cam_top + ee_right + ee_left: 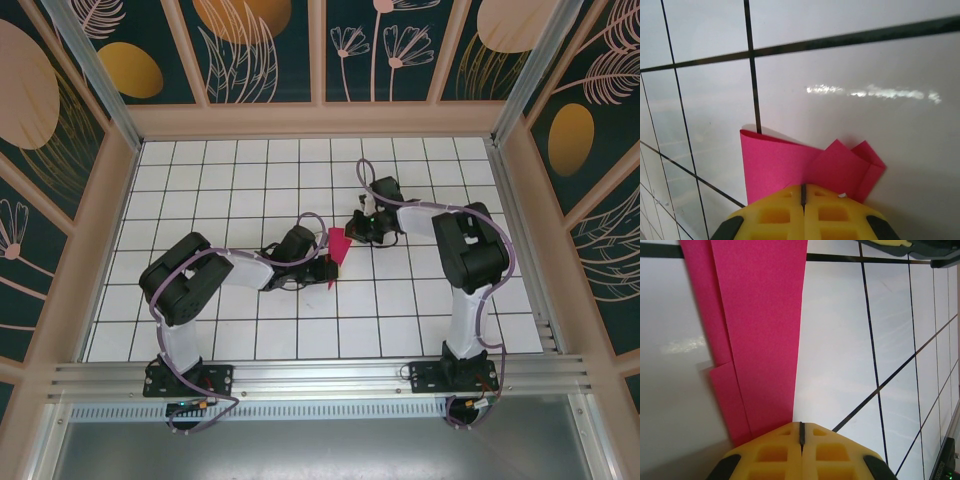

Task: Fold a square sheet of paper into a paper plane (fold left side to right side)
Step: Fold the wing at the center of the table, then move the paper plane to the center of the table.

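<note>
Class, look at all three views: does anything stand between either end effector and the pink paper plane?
Nothing visible does. The left end effector is shut with the paper plane passing under its left finger, and the right end effector is shut directly on the paper plane, gripping it.

Magenta-pink paper plane (337, 250), white table (250, 335) — black-gridded, yellow left tool (801, 432), yellow right tool (803, 190) — teal floral walls (260, 50)

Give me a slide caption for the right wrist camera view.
The right claw, shut, pinches the folded pink paper over the white tiled table.
</note>
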Controlling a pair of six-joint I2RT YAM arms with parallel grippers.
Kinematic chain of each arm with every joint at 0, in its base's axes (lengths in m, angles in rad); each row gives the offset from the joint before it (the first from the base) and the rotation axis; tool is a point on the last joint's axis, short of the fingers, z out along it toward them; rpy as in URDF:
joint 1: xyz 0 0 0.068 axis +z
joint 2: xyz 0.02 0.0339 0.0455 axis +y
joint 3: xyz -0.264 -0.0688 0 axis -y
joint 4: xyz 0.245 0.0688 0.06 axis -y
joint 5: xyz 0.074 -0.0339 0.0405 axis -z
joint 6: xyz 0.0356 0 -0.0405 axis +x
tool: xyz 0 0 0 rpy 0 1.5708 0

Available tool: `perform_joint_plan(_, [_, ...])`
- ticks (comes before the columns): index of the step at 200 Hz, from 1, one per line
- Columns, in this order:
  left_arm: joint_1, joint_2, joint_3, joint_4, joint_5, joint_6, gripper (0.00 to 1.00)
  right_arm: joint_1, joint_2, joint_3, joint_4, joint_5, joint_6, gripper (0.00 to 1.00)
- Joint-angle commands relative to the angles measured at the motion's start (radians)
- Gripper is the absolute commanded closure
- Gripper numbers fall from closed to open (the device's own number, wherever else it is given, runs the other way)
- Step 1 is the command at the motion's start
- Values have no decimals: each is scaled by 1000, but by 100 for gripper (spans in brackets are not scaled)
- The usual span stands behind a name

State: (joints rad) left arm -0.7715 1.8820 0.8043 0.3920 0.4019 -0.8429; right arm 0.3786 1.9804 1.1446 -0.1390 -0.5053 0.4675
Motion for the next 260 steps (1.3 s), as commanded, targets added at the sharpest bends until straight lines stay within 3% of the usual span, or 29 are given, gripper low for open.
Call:
perform_joint_plan(1, [-13,9,-54,-164,3,-15,100,-80,50,29,37,163,-34,99])
perform_joint_plan(34, [-15,-8,-61,-145,25,-20,100,-84,54,23,42,138,-40,99])
perform_joint_plan(74, [-23,-52,-81,-150,41,8,92,-83,68,0,60,122,-34,99])
perform_joint_plan(137, [-46,-121,-149,-113,120,22,91,-84,57,8,91,46,-31,97])
perform_joint_plan(151, [-45,-141,-155,-137,99,30,91,-84,47,14,105,18,-27,95])
perform_joint_plan(172, [-45,-177,-154,-163,70,41,91,-84,20,36,102,8,-30,82])
perform_joint_plan(211, [-45,-280,-134,-233,-62,72,87,-86,-80,113,-17,151,-75,58])
perform_joint_plan(231, [-45,-344,-134,-263,-197,76,81,-87,-151,123,-97,277,-76,46])
perform_joint_plan(260, [-45,-423,-124,-298,-447,45,69,-51,-244,72,-160,344,-25,40])
